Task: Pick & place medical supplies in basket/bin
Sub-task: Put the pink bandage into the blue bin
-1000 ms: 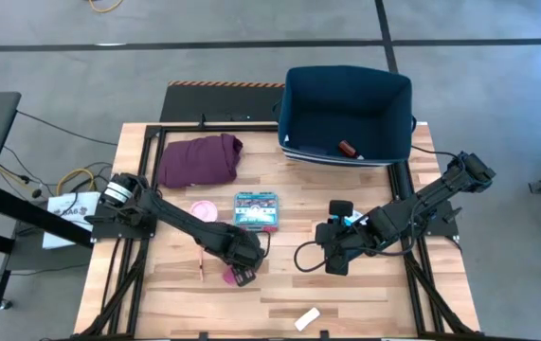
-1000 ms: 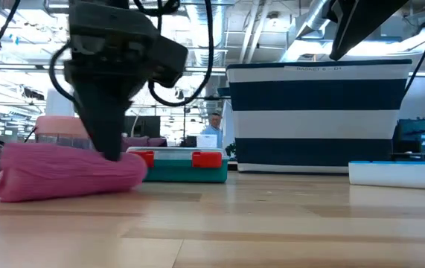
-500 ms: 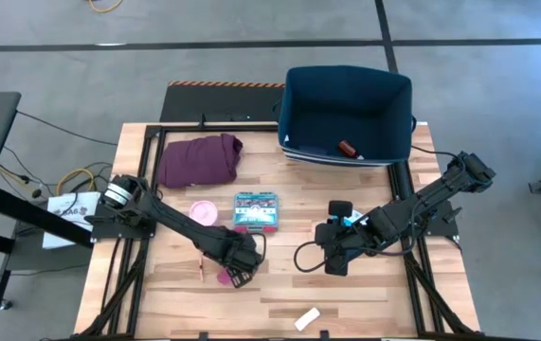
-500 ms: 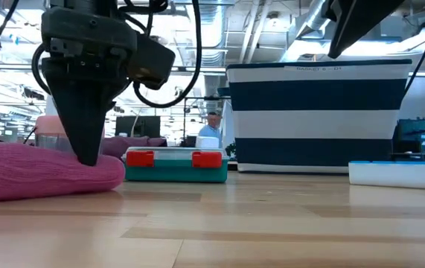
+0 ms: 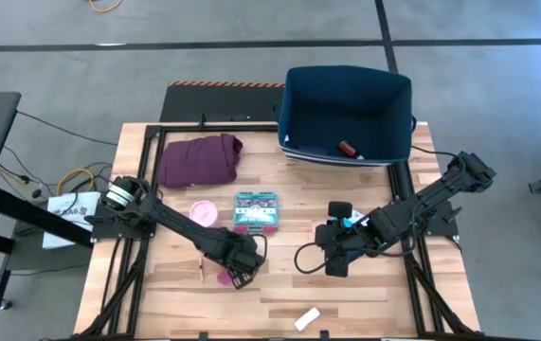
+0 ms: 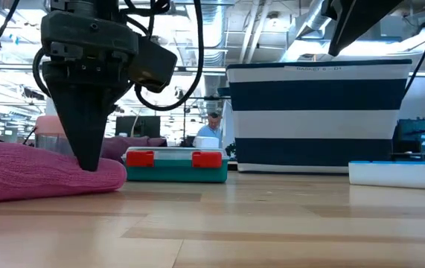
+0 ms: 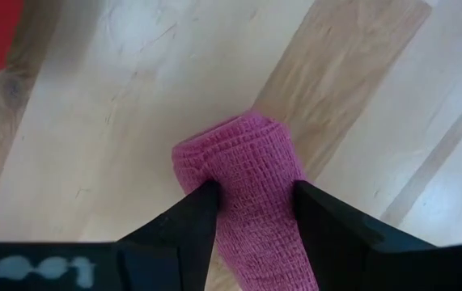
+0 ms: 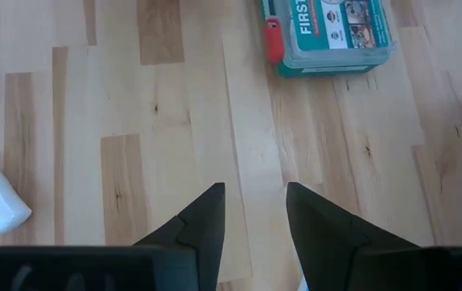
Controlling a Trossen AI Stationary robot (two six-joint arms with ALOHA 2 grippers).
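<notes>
Nearest the front edge, a white packet (image 5: 306, 319) lies alone on the wooden table (image 5: 365, 294).

Next back, the left gripper (image 5: 235, 275) is down on the boards, its 2 fingers (image 7: 184, 222) part open around a magenta roll (image 7: 247, 182) that lies on its side on the wood. In the low view the fingers press into the roll's top. A thin stick (image 5: 201, 267) lies just beside it.

Level with that, the right gripper (image 5: 334, 258) hangs high over bare wood, fingers spread a little, nothing between them.

Mid-table: a round clear tub with a pink lid and, near it, a teal box (image 5: 256, 210) with red clasps.

Far side: a maroon cloth (image 5: 200, 158) at the left, and the navy bin (image 5: 294, 114) with white stripes at the right. 1 small reddish item (image 5: 348, 148) lies inside the bin.
</notes>
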